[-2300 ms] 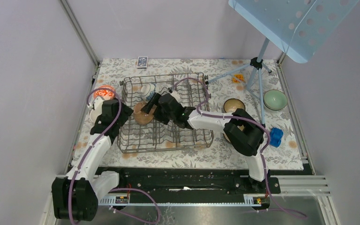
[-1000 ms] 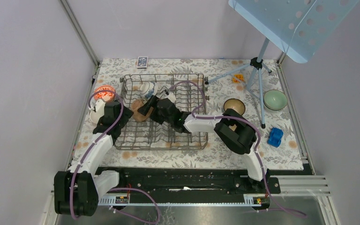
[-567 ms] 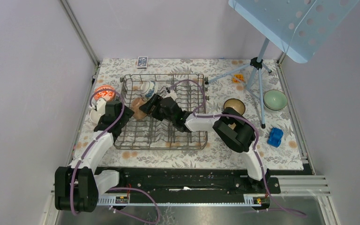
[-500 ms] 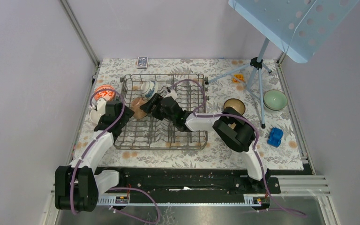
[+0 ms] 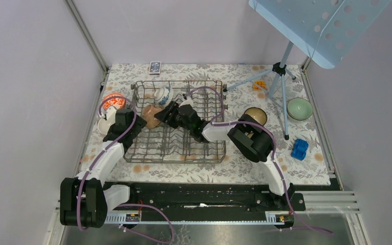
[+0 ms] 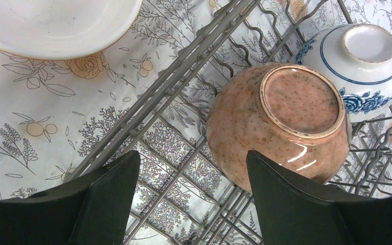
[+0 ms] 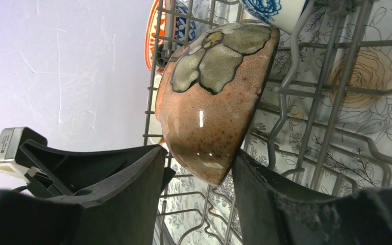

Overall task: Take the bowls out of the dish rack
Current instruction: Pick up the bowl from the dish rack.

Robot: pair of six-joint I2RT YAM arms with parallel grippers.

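Right gripper [image 7: 199, 153] straddles the speckled brown bowl [image 7: 209, 112] in the dish rack [image 5: 184, 153], perhaps gripping it; left gripper [image 6: 191, 155] wide.

A floral-print tablecloth [image 5: 306, 153] covers the table, closed in by pale lilac walls [image 5: 30, 76]. At the far right stands a light-blue music stand [image 5: 316, 25] – its perforated tray tilted, its tripod legs [image 5: 280, 71] splayed on the cloth. A small orange piece [image 5: 259, 85] lies by one leg. A blue block [image 5: 299, 149] sits near the right edge – a small dark box [image 5: 154, 67] at the far edge.
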